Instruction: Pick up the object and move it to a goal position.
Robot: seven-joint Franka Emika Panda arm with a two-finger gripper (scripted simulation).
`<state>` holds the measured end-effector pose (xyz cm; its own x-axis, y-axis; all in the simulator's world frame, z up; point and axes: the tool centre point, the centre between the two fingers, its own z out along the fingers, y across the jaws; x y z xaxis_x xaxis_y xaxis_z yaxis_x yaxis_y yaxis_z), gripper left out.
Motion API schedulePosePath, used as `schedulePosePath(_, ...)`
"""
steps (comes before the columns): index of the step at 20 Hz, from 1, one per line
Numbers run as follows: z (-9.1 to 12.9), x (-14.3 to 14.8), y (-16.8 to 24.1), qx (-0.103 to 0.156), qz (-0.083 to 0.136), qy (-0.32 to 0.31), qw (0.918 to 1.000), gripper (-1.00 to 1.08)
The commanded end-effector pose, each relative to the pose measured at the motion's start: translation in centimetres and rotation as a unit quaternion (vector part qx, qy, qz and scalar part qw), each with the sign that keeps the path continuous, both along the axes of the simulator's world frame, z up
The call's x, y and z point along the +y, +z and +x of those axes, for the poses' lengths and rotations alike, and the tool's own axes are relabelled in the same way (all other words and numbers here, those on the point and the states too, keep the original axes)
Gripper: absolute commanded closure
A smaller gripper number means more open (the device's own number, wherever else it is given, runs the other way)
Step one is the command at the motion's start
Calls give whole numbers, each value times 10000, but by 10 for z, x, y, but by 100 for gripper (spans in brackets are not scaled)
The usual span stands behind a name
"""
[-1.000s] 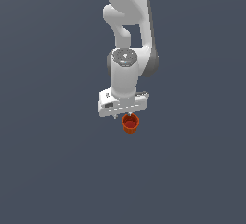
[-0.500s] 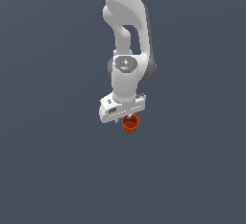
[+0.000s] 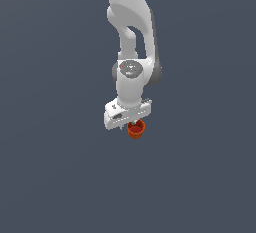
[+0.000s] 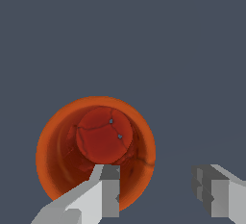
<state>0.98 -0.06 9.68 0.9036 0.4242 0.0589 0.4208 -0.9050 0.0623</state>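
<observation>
The object is a small orange-red cup (image 3: 135, 129) with a darker red inside. It stands upright on the grey floor, just under my white gripper (image 3: 131, 124). In the wrist view the cup (image 4: 96, 136) shows from above. My gripper (image 4: 156, 180) is open. One of its fingers (image 4: 106, 192) is over the cup's inside, near the rim. The other finger (image 4: 214, 194) is outside the cup with a wide gap between them. I cannot tell whether the first finger touches the wall. The cup's rim is partly hidden by the hand in the exterior view.
A plain dark grey floor (image 3: 60, 177) lies all around. The white arm (image 3: 131, 37) rises above the gripper. No other objects or goal marker show.
The gripper has come down a little closer to the cup. The cup has stayed in place.
</observation>
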Motion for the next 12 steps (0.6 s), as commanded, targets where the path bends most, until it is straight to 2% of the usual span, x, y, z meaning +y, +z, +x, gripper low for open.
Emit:
schedulePosePath(1, 0, 0, -8, 3, 0, 8, 10000, -20)
schedulePosePath(8, 1, -1, -26, -1, -1, 23, 10000, -20)
schedulePosePath(9, 1, -1, -26, -1, -1, 23, 10000, 108)
schedulePosePath(12, 1, -1, -26, -1, -1, 23, 10000, 108)
